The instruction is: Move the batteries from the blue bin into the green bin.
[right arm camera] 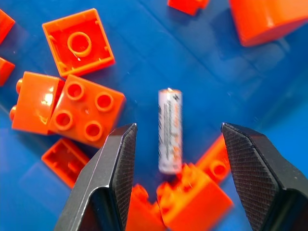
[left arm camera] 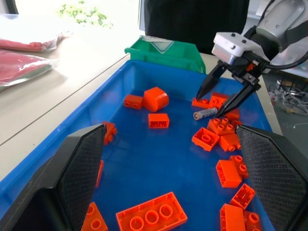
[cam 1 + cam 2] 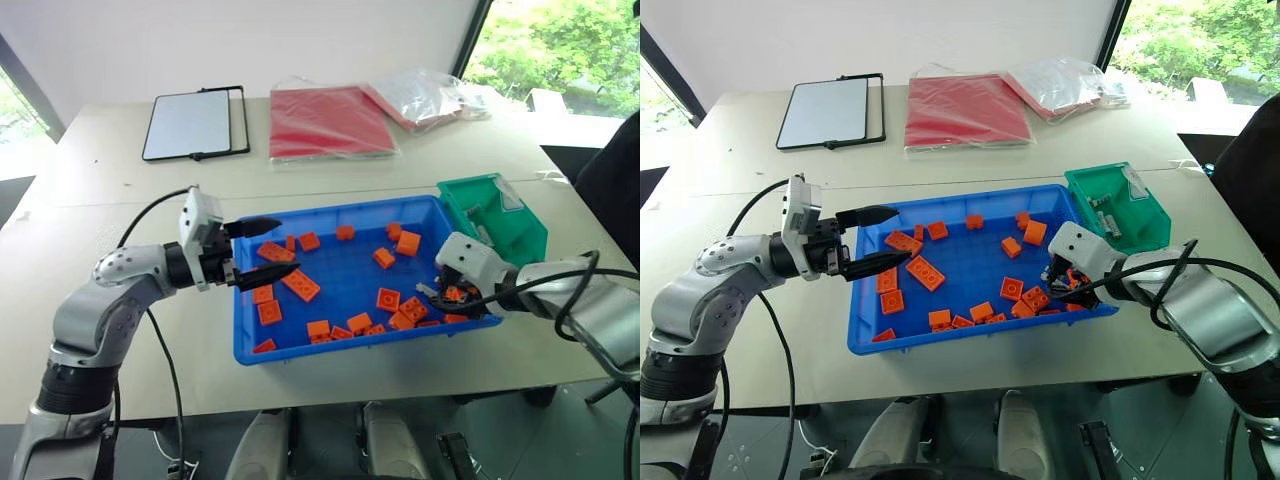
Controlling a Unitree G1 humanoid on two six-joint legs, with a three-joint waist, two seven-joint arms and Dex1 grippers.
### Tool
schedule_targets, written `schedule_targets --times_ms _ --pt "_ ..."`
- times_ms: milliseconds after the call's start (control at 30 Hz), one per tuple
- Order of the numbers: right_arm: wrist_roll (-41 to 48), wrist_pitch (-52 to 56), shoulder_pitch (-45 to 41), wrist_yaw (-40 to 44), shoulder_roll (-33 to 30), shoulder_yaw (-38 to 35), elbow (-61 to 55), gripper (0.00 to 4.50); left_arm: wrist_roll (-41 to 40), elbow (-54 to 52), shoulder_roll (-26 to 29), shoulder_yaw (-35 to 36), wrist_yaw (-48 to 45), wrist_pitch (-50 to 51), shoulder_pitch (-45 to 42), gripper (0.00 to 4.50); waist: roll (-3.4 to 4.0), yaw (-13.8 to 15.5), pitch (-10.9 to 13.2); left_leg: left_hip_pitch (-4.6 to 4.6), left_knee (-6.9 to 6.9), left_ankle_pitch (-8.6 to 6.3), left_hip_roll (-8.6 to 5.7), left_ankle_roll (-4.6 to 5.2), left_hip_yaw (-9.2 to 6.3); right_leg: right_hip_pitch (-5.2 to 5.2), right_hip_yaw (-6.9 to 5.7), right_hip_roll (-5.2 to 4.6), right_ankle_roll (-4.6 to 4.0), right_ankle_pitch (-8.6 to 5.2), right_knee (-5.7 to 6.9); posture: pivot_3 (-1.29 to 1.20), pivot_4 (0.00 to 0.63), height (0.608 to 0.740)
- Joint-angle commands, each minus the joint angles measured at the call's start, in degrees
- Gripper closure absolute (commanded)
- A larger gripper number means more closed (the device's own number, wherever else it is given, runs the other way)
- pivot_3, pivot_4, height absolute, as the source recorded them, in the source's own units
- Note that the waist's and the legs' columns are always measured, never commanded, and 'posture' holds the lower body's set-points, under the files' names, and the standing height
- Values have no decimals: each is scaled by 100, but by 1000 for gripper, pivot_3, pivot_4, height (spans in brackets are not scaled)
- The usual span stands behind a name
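The blue bin (image 3: pixel 340 345) sits mid-table, strewn with orange bricks. The green bin (image 3: pixel 520 232) stands at its far right corner, with a couple of batteries (image 3: pixel 1103 216) inside. One battery (image 1: pixel 170 131) lies on the blue floor among bricks in the near right corner. My right gripper (image 1: pixel 178 129) points down over it, open, one finger on each side and not touching it; the left wrist view shows that same battery (image 2: pixel 205 113) under the right gripper (image 2: pixel 211 103). My left gripper (image 3: pixel 262 250) hovers level over the bin's left part, open and empty.
Orange bricks (image 3: pixel 300 285) are scattered over the tray, several crowding the battery (image 1: pixel 85 113). At the table's back lie a white board in a black frame (image 3: pixel 195 123), a red folder (image 3: pixel 330 120) and clear plastic bags (image 3: pixel 425 95).
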Motion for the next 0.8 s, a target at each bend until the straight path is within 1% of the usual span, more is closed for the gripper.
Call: schedule_targets --times_ms 33,67,133,233,267,367,400,467,533,567,667,733,800 --pt "-242 -212 -260 43 189 261 240 1646 -107 -243 45 194 67 -48 -18 0 0 -1 0 0 0 0 0 0 0 0 0 0 0 0 0 0 150 731" --pt "-300 -253 -291 48 244 325 327 1883 -109 -254 47 202 76 -39 -22 0 0 -1 0 0 0 0 -1 0 1 0 0 0 0 0 0 0 150 731" --pt "-353 -289 -324 77 316 376 403 2535 -120 -252 58 218 85 -27 -38 0 0 1 0 0 -1 0 -1 0 0 -1 0 0 0 0 0 0 150 731" --pt "-320 -201 -344 91 345 299 313 4118 -126 -241 74 231 82 -21 -53 0 0 13 0 0 0 0 -3 0 -1 0 0 0 0 1 0 0 150 731" --pt "-283 -153 -341 78 362 199 249 4485 -124 -239 78 233 79 -23 -53 0 -1 13 0 0 1 0 -3 0 -1 0 0 -1 0 1 0 0 150 731" --pt "-133 130 -384 -48 454 -289 48 4468 -107 -210 78 226 67 -43 -58 0 0 12 0 0 1 0 -4 0 -1 1 0 -2 0 1 0 0 150 731" --pt "-8 333 -543 -202 646 -732 12 4468 -94 -187 62 201 65 -51 -82 0 0 12 0 -1 0 0 -4 0 -1 -1 0 -2 0 1 1 0 150 731" --pt "128 578 -816 -425 897 -1341 21 4468 -78 -146 40 164 59 -59 -124 0 1 -1 1 -1 1 0 -4 0 -4 -1 -1 -1 1 1 1 0 150 731" --pt "100 685 -1136 -625 962 -1747 214 4468 -68 -90 27 132 25 -70 -172 0 1 2 1 -1 0 0 -4 0 0 -4 3 0 0 1 2 0 150 731" --pt "79 749 -1257 -699 957 -1867 308 4468 -64 -71 24 122 8 -75 -187 0 2 4 1 -1 0 0 -4 0 -1 -4 2 1 1 1 2 0 150 731" --pt "-277 451 -1525 -1000 714 -2134 1062 4468 -40 36 -5 50 -50 -85 -306 0 -1 40 0 -1 -1 0 -6 -1 -3 -1 0 1 1 1 2 0 150 731" --pt "-421 156 -1437 -998 544 -2130 1374 4468 -11 121 -26 2 -100 -108 -394 0 -2 86 0 -2 0 0 -9 -1 -1 0 0 -2 0 1 1 0 150 731" --pt "-397 45 -1342 -961 539 -2164 1527 4468 22 192 -47 -27 -137 -123 -459 0 -2 105 0 -2 0 0 -10 0 3 0 1 -5 -1 1 1 0 150 731"
